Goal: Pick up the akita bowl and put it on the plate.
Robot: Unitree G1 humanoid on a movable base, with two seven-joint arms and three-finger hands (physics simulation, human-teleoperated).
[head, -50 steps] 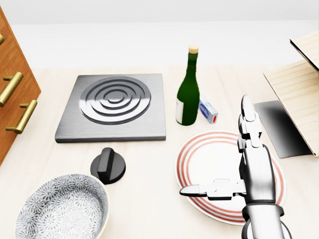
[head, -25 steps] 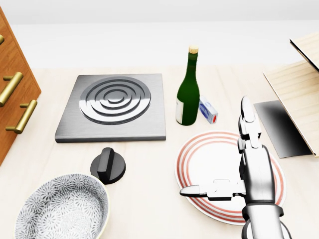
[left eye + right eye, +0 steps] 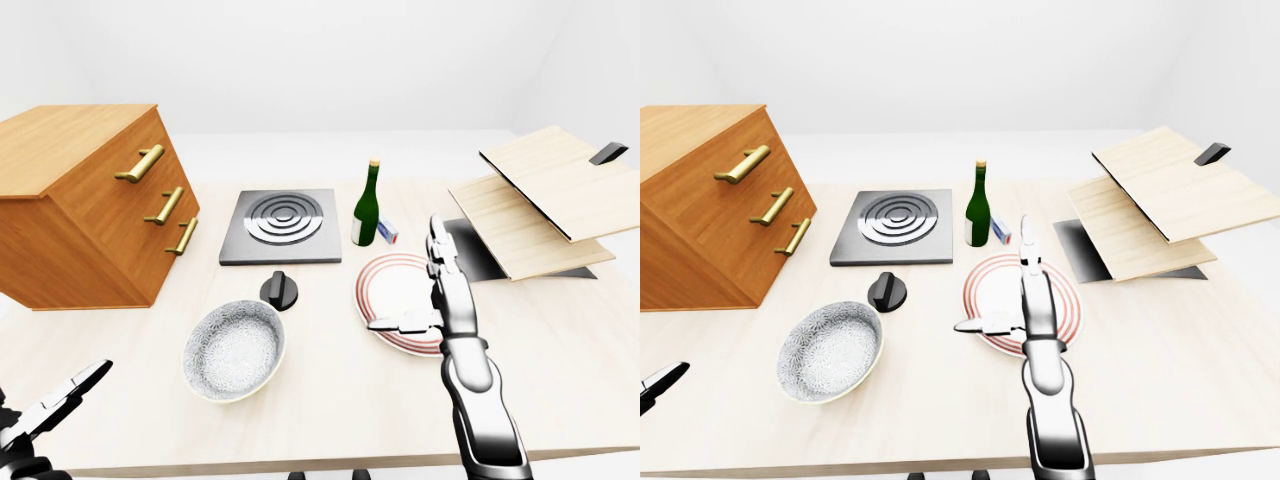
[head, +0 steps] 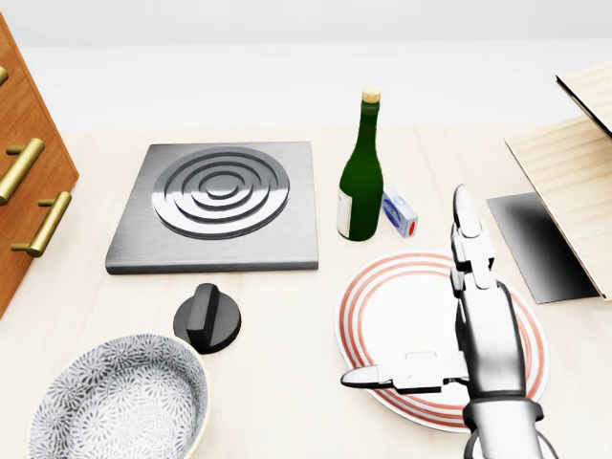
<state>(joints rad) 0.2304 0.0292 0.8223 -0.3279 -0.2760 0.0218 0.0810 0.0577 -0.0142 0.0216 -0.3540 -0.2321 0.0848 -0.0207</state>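
Your right hand (image 4: pixel 483 330) hovers over the plate (image 4: pixel 397 301), fingers together, holding nothing. The akita bowl (image 4: pixel 115 402) sits well left, untouched. Your left hand (image 3: pixel 45 410) is low, fingers straight.

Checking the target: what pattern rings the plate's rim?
Concentric red rings on a white plate, clearest in the head view.

The right hand (image 4: pixel 488 330) is held on edge, palm facing left. Its long fingers (image 4: pixel 466 225) lie straight, one above another, pointing away from the wrist, and the thumb (image 4: pixel 392 373) juts out sideways from the palm towards the robot's left. The silver forearm (image 3: pixel 485 420) runs straight back from the wrist. The left hand (image 3: pixel 45 412) hangs low, well apart, its fingers extended and uncurled.
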